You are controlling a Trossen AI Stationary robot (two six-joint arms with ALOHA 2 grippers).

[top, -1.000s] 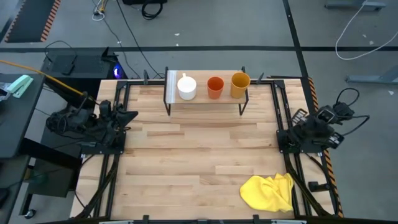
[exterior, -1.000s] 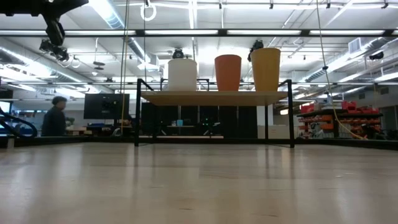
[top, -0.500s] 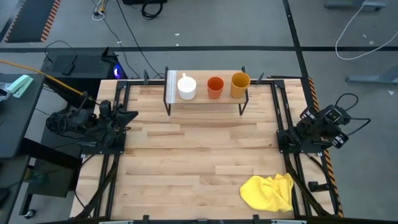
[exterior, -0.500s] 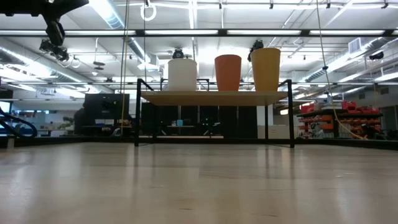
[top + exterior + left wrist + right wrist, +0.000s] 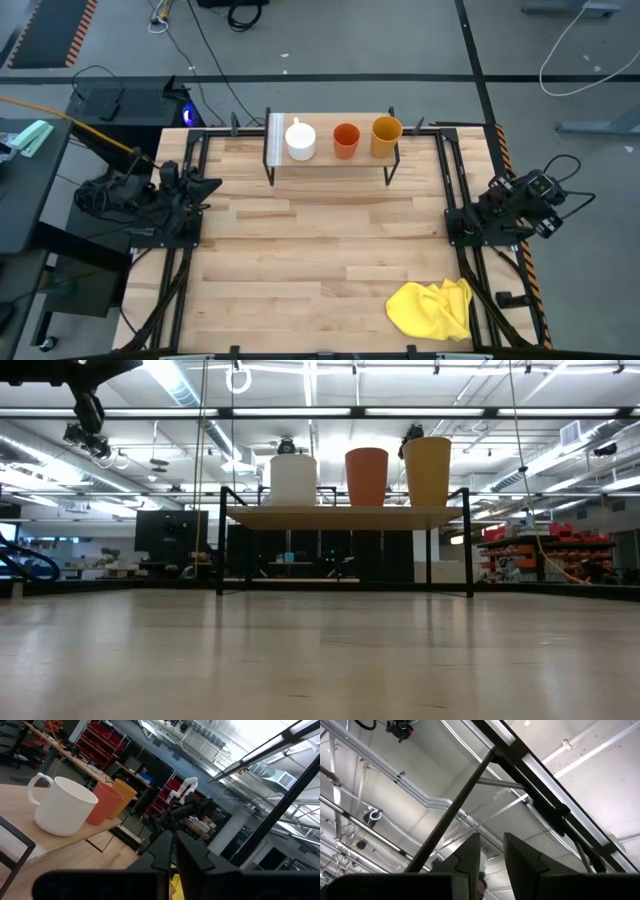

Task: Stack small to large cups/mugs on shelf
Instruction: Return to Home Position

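From above, you see the shelf [image 5: 325,162] at the desk's [image 5: 320,250] far edge carrying white mug [image 5: 300,140], orange-red cup [image 5: 346,139] and yellow-orange cup [image 5: 386,136], left to right, insides bare. Only the low view shows heights rising rightward. Wrist views: left tool [image 5: 173,837] closed; right tool [image 5: 491,842] narrowly parted.

The pale plank tabletop [image 5: 320,260] I worked over carried a low wooden-topped shelf [image 5: 330,165] on black legs at upper centre. On its board stood, left to right, a white handled mug [image 5: 300,140], an orange-red cup [image 5: 346,139] and a yellow-orange cup [image 5: 386,135]. A crumpled yellow cloth [image 5: 432,308] lay lower right.
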